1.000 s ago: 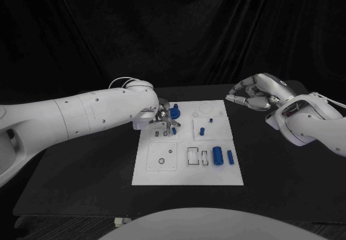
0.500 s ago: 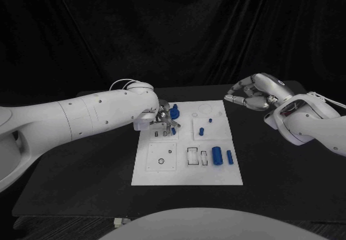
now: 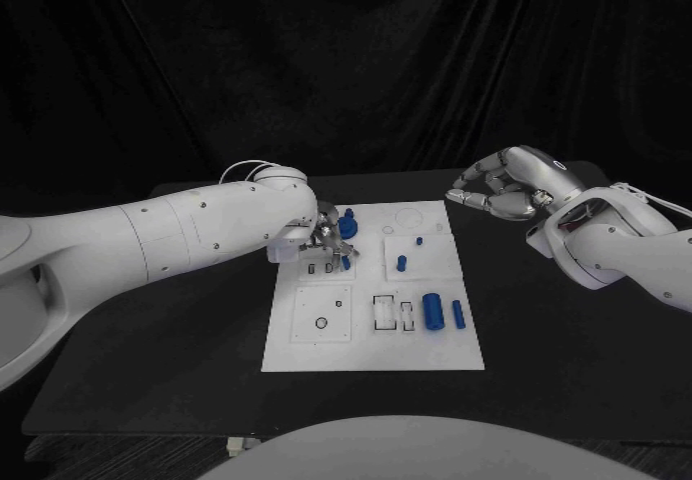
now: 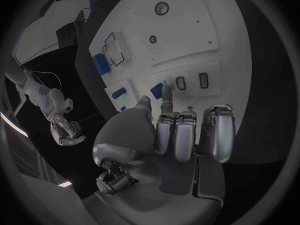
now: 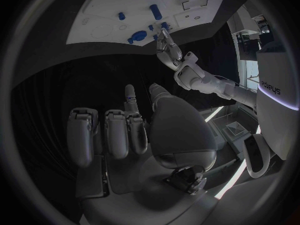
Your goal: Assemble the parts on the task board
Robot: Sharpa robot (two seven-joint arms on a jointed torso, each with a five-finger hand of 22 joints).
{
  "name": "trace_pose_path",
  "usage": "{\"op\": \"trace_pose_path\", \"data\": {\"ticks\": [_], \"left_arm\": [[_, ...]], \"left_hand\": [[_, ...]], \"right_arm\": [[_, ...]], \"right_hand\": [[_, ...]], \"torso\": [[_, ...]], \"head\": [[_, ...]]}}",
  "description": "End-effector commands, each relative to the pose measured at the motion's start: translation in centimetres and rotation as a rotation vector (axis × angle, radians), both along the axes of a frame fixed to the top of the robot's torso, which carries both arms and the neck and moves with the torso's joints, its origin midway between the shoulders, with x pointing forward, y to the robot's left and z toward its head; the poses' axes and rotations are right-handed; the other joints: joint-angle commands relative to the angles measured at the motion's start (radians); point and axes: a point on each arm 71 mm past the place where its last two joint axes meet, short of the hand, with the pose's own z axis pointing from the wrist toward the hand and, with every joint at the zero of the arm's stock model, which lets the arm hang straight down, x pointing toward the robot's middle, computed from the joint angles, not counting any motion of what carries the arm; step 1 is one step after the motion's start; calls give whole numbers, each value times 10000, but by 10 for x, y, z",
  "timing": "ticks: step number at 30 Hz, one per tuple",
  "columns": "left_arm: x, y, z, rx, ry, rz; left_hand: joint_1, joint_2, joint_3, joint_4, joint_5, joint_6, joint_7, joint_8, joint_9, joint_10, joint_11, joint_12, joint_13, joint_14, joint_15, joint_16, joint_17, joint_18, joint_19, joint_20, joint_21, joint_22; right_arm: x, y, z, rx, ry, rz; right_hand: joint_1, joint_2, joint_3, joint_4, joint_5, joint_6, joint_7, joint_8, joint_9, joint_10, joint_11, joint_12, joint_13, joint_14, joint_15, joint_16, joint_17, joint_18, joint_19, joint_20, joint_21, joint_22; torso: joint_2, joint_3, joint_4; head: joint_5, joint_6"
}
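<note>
Left hand (image 3: 326,240) reaching for small blue part (image 4: 156,90) at task board (image 3: 433,352) upper left; right hand (image 3: 505,185), fingers curling inward, holding nothing, hovering upper right.

— What is sitting under everything?
— A black worktop (image 3: 159,350) is carrying it all.
— And behind?
— A dark curtain (image 3: 346,80) is hanging along the back, folds showing.
</note>
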Motion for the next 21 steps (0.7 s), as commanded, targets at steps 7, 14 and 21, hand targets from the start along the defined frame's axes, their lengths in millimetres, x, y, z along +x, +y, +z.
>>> {"op": "trace_pose_path", "data": {"ticks": [7,14,21], "left_arm": [[-2,-4,-5,-45,290,-318],[-3,-6,-7,-78,350,-382],[-3,-7,-7,-155,344,-423]], "left_hand": [[196,-8,216,-101,129,80,34,-187,74,1045,89,35,2631,1038,52,26,2634,17,-113,3,-84,1163],[294,-22,387,-249,208,103,35,-330,144,1045,93,35,2631,1038,55,26,2634,23,-133,8,-116,1151],[405,-44,658,-449,467,142,21,-515,245,1045,83,35,2631,1038,49,26,2634,29,-148,4,-152,1144]], "right_arm": [[0,0,-1,-53,37,-32],[0,-1,-2,-57,46,-55],[1,-2,-2,-70,53,-84]], "right_hand": [[108,18,-7,-48,27,3,11,24,11,1058,42,35,2634,685,90,-33,530,-99,644,69,-81,2350],[108,21,-7,-47,28,3,12,25,12,1058,42,35,2634,686,91,-31,537,-98,642,69,-85,2348],[109,29,-8,-44,29,4,12,26,14,1058,43,35,2634,684,91,-33,529,-93,633,70,-102,2342]], "torso": [[-7,0,-7],[-14,3,1],[-23,2,2]], "head": [[-45,-1],[-88,-1],[-101,-1]]}}
